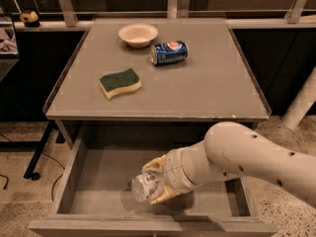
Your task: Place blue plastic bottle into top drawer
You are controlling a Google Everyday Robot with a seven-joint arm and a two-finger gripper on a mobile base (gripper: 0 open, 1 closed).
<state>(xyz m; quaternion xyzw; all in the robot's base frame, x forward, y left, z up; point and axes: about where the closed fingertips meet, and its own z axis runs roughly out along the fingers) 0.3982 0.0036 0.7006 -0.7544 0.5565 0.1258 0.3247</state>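
A robot's cream-coloured arm [247, 157] reaches in from the lower right of the frame, its gripper [155, 181] low and just left of centre, over the open top drawer [98, 181]. The claw's two tan fingers [154, 165] sit above and below the blue plastic bottle [144, 186], pinching it between them. The clear bottle lies tilted on its side, one rounded end pointing toward the lower left and its far end hidden inside the claw. It sits within the drawer's outline, above the front half of the flat grey-brown bottom, and casts a shadow there; whether it touches the wood cannot be told. The drawer is pulled out toward the bottom edge of the frame, its low side walls and front rail in plain sight, and it runs nearly as wide as the table [207, 93] above it. On the grey tabletop, in the upper half of the frame, a pale bowl [138, 34] stands near the far edge. A blue soda can [169, 52] lies on its side just to the right of it. A green-and-yellow sponge [120, 82] rests apart from both, toward the table's left side. A speckled floor [19, 201] shows at the lower left.
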